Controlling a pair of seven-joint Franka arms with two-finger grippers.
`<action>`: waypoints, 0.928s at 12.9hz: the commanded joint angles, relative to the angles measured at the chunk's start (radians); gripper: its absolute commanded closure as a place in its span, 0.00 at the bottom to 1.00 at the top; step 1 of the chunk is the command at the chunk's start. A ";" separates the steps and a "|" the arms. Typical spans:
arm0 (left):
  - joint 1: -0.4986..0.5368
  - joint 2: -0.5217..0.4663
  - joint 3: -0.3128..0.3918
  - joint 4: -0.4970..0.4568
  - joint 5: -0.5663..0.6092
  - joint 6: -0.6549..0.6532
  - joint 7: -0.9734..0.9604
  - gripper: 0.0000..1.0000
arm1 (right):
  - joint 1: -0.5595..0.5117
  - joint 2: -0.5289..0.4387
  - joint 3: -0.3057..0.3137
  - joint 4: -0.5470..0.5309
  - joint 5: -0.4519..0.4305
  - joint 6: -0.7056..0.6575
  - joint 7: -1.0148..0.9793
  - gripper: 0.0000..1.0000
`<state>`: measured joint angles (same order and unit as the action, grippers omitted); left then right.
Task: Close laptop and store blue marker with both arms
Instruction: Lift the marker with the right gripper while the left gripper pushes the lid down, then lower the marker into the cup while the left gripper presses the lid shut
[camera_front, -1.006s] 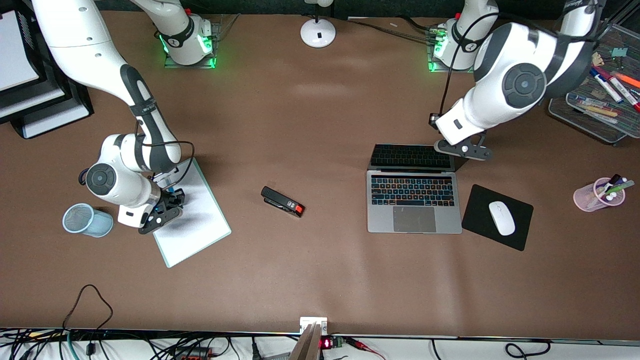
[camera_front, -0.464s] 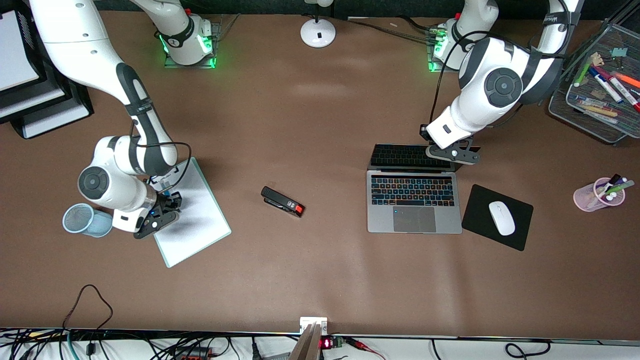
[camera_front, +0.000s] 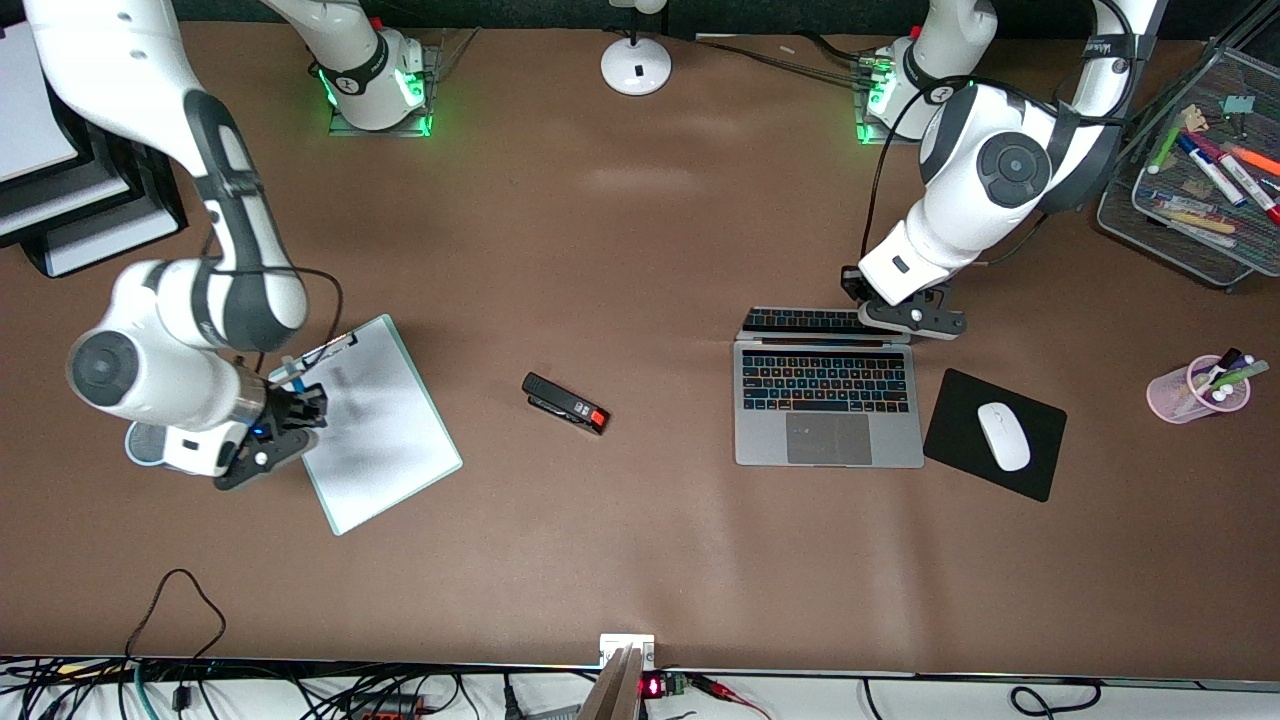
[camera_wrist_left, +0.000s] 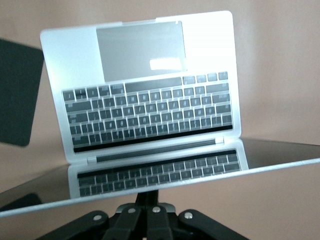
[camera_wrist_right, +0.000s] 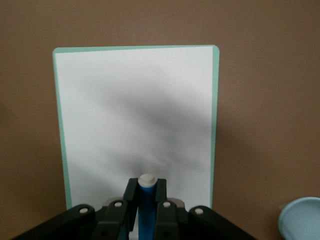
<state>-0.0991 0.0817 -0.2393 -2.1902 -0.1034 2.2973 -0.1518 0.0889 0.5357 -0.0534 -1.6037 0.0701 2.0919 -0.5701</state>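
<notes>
The laptop lies open, its lid nearly upright behind the black keys. My left gripper is shut and rests against the lid's top edge. In the left wrist view its shut fingers sit just under the lid edge, which mirrors the keyboard. My right gripper is shut on the blue marker, over the edge of a white board. The right wrist view shows the blue marker upright between the fingers, white end out. The light-blue cup is mostly hidden under the right arm.
A black stapler lies mid-table. A black mouse pad with a white mouse is beside the laptop. A pink cup of markers and a mesh tray stand at the left arm's end. The cup's rim shows in the right wrist view.
My left gripper has pushed the laptop lid toward the keys. My right arm has carried the blue marker up and toward the light-blue cup, now covering the cup.
</notes>
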 joint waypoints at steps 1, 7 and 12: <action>0.012 0.058 -0.005 0.006 0.013 0.106 -0.008 1.00 | -0.064 -0.080 0.007 -0.016 0.017 -0.041 -0.227 0.96; 0.061 0.259 0.009 0.069 0.113 0.381 -0.008 1.00 | -0.210 -0.102 0.009 -0.004 0.351 -0.044 -0.863 1.00; 0.056 0.389 0.011 0.165 0.113 0.485 -0.009 1.00 | -0.281 -0.057 0.007 0.067 0.516 -0.056 -1.210 1.00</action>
<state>-0.0397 0.4285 -0.2267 -2.0930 -0.0108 2.7836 -0.1527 -0.1513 0.4547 -0.0571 -1.5705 0.5239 2.0529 -1.6542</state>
